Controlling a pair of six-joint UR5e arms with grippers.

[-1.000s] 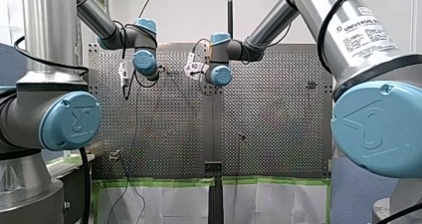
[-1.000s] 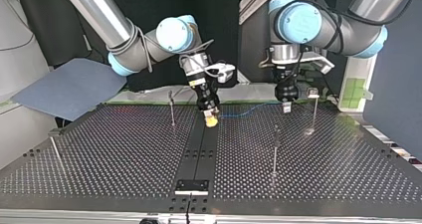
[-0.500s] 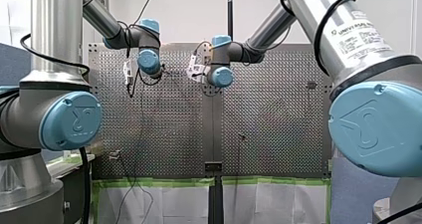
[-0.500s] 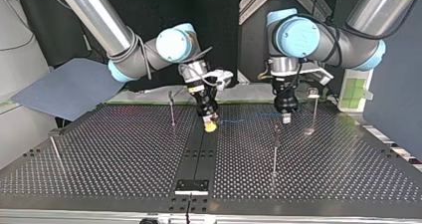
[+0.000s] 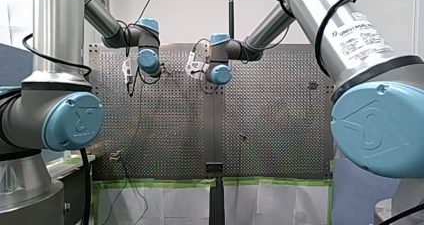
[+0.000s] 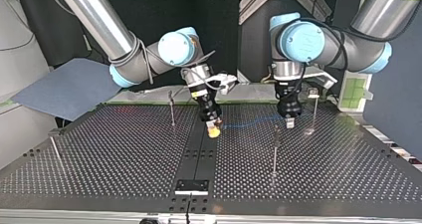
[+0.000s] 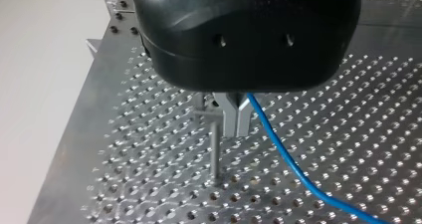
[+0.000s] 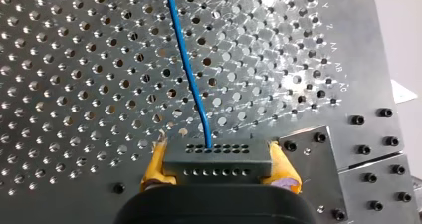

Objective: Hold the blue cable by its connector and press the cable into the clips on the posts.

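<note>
The right pincer (image 6: 214,131) pinches the connector (image 8: 217,160); the left pincer (image 7: 236,122) pinches the blue cable (image 8: 186,64) strung between them. A post (image 7: 214,149) stands just beside the left pincer.

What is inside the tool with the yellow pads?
A grey connector with rows of little holes, squeezed between the yellow pads of my right tool. The blue cable comes out of it. Its back part is hidden by the tool itself.
</note>
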